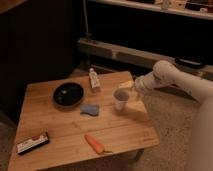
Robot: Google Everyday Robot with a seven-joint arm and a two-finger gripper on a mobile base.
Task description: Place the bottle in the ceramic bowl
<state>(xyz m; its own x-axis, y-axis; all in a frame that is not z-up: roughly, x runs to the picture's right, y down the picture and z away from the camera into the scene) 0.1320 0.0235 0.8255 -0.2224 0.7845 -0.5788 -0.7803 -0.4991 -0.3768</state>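
The bottle is small, slim and whitish with a label, and stands upright near the table's far edge. The ceramic bowl is round, shallow and glossy black, and sits on the table just left of and in front of the bottle. It looks empty. My gripper is at the end of the white arm that reaches in from the right. It hovers at the table's right side, right beside a white cup and well right of the bottle.
The low wooden table also carries a blue sponge in the middle, an orange carrot near the front edge and a dark packet at the front left. Dark cabinets and a rail stand behind.
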